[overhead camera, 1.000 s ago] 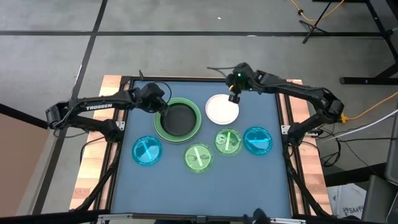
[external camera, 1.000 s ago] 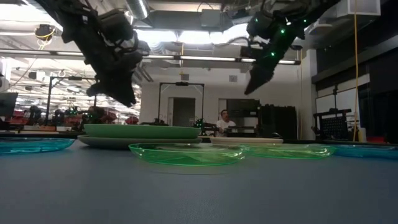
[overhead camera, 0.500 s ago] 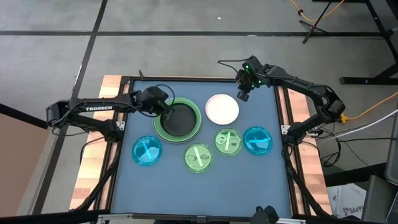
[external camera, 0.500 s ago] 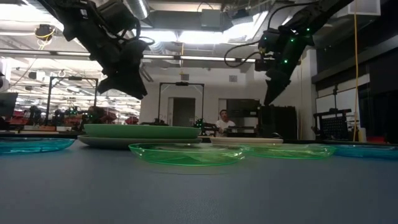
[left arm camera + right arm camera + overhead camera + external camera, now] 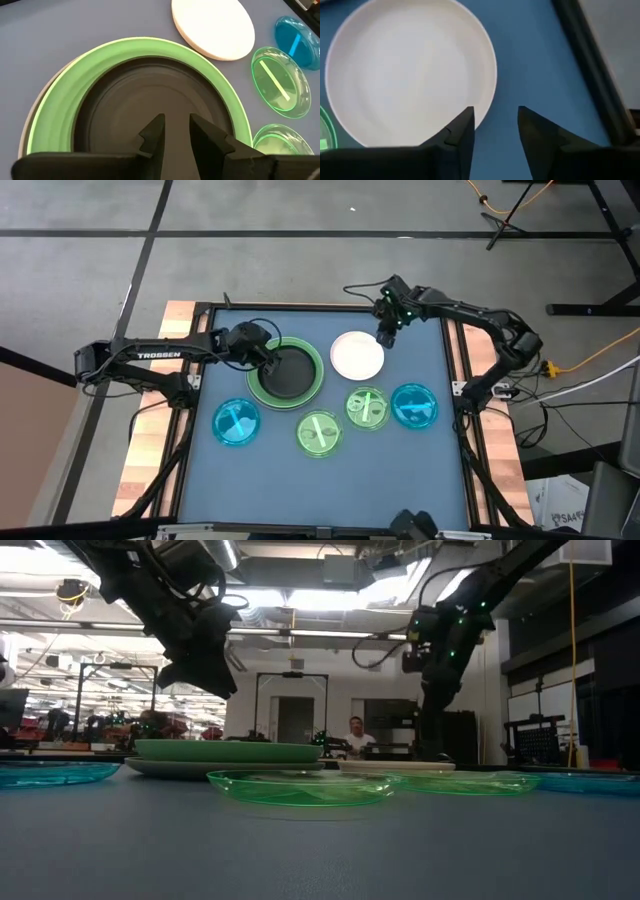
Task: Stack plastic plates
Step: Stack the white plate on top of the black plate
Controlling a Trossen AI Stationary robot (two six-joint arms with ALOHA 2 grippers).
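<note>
A black plate point(image 5: 290, 370) lies in a light green plate point(image 5: 258, 385), and a grey plate's rim point(image 5: 160, 768) shows under the green one. My left gripper point(image 5: 268, 358) hovers over the black plate point(image 5: 135, 100), fingers narrowly open. A white plate point(image 5: 357, 356) rests flat on the table. My right gripper point(image 5: 385, 336) is open and points down at its far-right rim point(image 5: 487, 75), one finger over the plate and one over the mat, touching nothing. Two small blue plates point(image 5: 237, 421) point(image 5: 414, 406) and two small green plates point(image 5: 319, 433) point(image 5: 367, 407) lie nearer.
The blue mat is ringed by a dark raised frame point(image 5: 452, 370), which runs close to my right gripper point(image 5: 585, 65). Open mat lies along the near edge point(image 5: 320, 490). A person sits far back in the room point(image 5: 357, 735).
My right gripper swung off the white plate's far edge toward the table's right, then turned to point more steeply down and came lower beside the plate's far-right rim. My left gripper rose a little and shifted toward the middle of the black plate. No plate moved.
</note>
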